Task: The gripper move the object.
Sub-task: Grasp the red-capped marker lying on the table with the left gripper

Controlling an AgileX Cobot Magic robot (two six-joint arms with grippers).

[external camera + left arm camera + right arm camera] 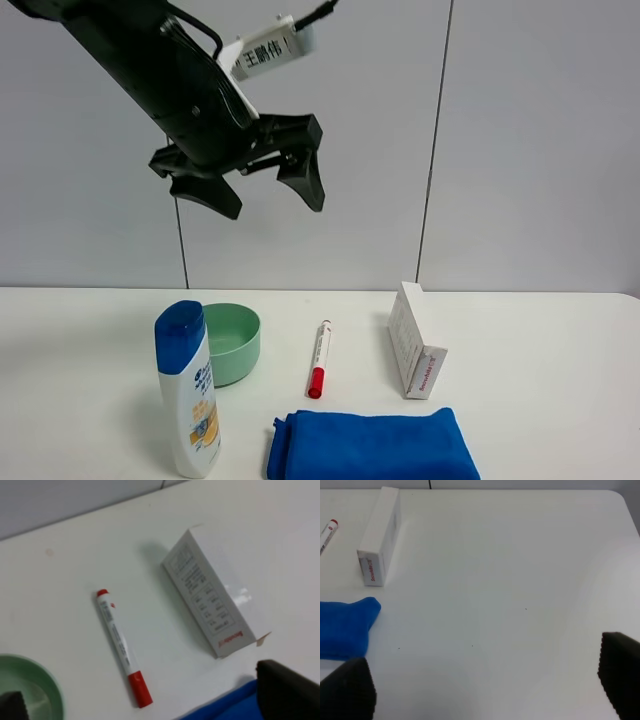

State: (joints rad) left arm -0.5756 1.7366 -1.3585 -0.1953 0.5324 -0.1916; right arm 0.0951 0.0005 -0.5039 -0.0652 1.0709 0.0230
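The white marker pen with a red cap [319, 358] lies flat on the white table between the green bowl and the white carton, cap toward the front edge. It also shows in the left wrist view [122, 647], and its tail end shows in the right wrist view [327, 535]. My left gripper [268, 200] is open and empty, held high in the air above the bowl and the marker. Its dark fingertips [287, 692] frame the left wrist view. My right gripper [485, 680] is open and empty over bare table right of the carton; it is out of the exterior view.
A green bowl [232, 343] sits left of the marker, with a shampoo bottle [189, 390] standing in front of it. A white carton with red print [415, 342] stands right of the marker. A folded blue cloth [370, 445] lies at the front edge.
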